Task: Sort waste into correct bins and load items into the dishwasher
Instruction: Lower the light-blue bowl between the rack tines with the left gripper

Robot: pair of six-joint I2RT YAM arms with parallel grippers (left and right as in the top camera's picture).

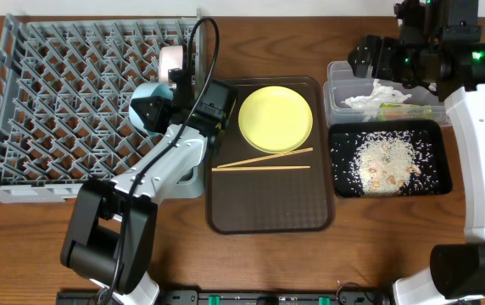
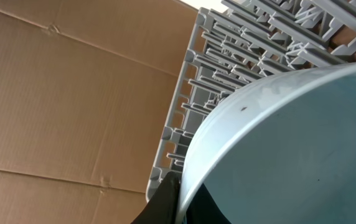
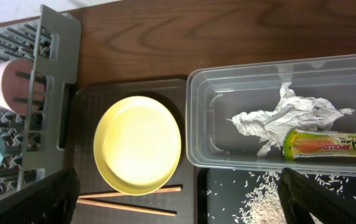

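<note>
Light-blue bowl [image 2: 290, 143] clamped in left gripper [image 1: 154, 111] | right gripper [image 1: 376, 61] wide apart, empty, over clear tub [image 3: 206, 93]

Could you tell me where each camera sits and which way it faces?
Overhead: above the table, looking straight down; both arms show.
Left wrist: on the left arm, facing the light-blue bowl and dish rack; dark fingers below.
Right wrist: above the clear tub, looking down; dark fingers at bottom corners.
Shared: overhead and right wrist both show the yellow plate.
</note>
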